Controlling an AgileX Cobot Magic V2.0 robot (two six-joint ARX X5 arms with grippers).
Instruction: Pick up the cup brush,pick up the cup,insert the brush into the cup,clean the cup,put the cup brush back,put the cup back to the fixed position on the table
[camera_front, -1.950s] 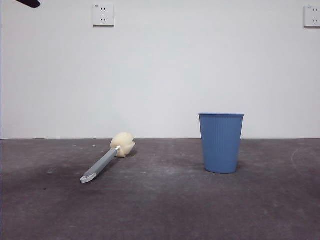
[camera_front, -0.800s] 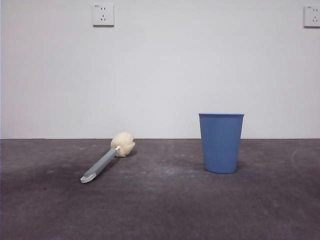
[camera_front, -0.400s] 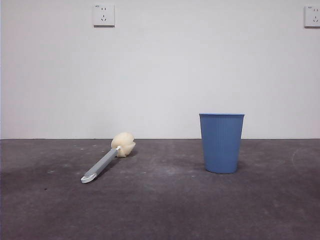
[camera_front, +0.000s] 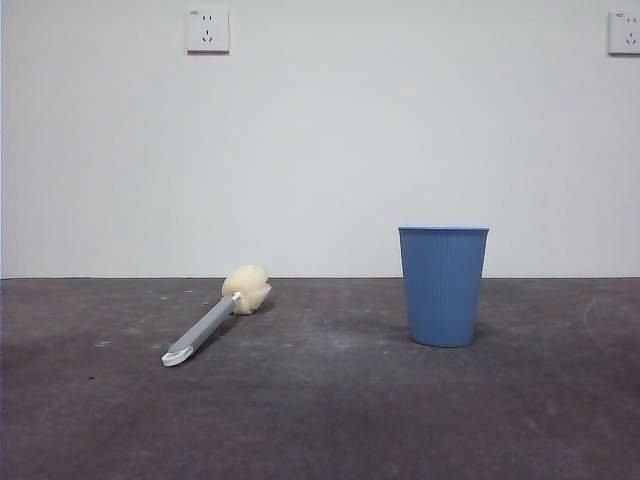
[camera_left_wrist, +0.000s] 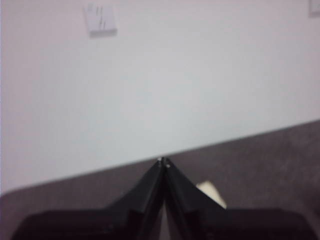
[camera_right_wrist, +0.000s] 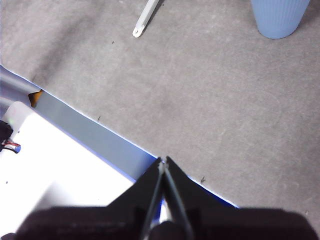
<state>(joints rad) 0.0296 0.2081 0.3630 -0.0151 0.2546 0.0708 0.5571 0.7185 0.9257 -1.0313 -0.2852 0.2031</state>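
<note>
Nearest, over the surface's (camera_front: 330, 420) front edge, the right gripper (camera_right_wrist: 163, 161) hangs with its jaws pressed together at the tips, holding and touching nothing; bare surface and a pale strip beyond that edge lie under it. It is well apart from the cup (camera_right_wrist: 279, 17), which stands upright further in, towards the surface's right side. The risk here, as I judge it: jaws that reach the cup shut will only knock it, and a light ribbed tumbler that narrows to its base would tip or skate away from a sideways push; so they must spread before they arrive.

Further in, on the left half of the surface, the brush (camera_front: 212, 322) lies flat, white handle tip towards the front edge, sponge head (camera_front: 247, 288) towards the back. The handle is slim and lies low (a hard thing to pinch), so jaws coming down off-centre could roll it aside or jam on the surface; a grasp on the soft sponge would give a loose hold.

The left gripper (camera_left_wrist: 163, 161) is up off the surface facing the back wall, jaws likewise closed tip to tip on nothing; a scrap of the cream sponge shows just past one jaw, not touching it as far as the blurred view tells. Neither gripper appears in the front view.
</note>
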